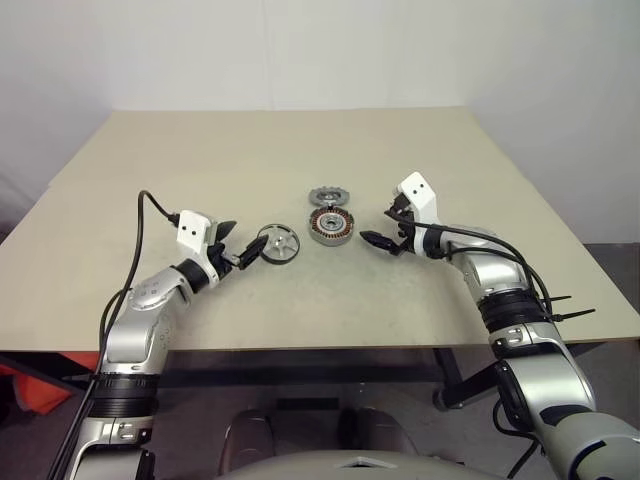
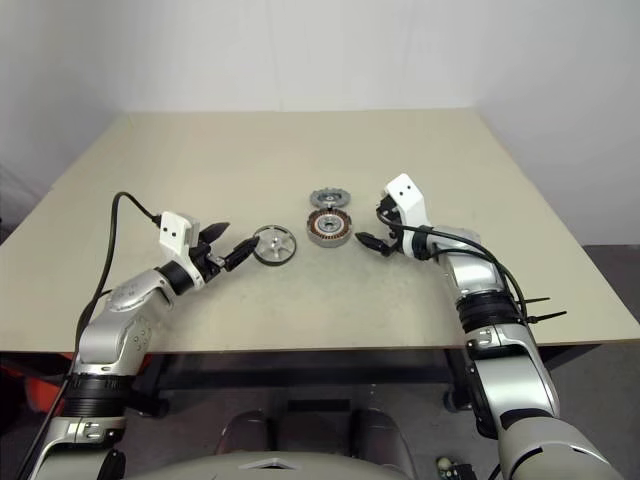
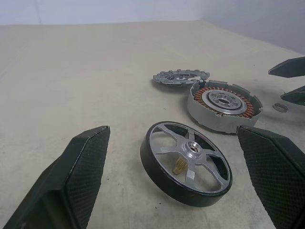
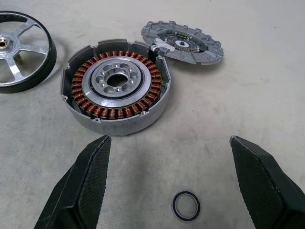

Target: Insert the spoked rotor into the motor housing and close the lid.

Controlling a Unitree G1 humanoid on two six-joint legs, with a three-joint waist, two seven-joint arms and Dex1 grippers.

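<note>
Beige worktop (image 1: 300,150) against plain white wall; three motor parts clustered mid-surface between both hands.

Left hand (image 1: 243,253): fingers spread wide, nothing held. Spoked rotor (image 1: 277,244) lying tilted on the worktop just ahead of its fingertips, framed between the two black fingers in the left wrist view, not touched.

Right hand (image 1: 390,229): fingers likewise wide apart, empty, tilted down. Motor housing (image 1: 331,226) sitting just ahead of its tips, open side up, copper windings exposed. Lid (image 1: 330,194) resting beyond the housing, on the side away from both hands, edge close to or touching the housing wall; contact not resolvable.

Small dark ring (image 4: 186,206) lying loose on the worktop between the right fingers, close to their tips. Purpose unknown.

Handling judgement, rotor: rigid metal, probably moderately heavy for its size, dark outer band around bright spokes. Smooth rim likely slippery under hard pads. Best taken across the outer rim on opposite sides, kept level; spokes and hub left alone. Small brass-coloured pinion visible beside the hub, worth protecting.

Handling judgement, housing: stiff casing, windings delicate; to be steadied by the outer wall only.

Not determinable: underside of rotor and lid, depth of housing bore, alignment features for seating, lid orientation. Far finger surfaces cut off at wrist-view edges.
</note>
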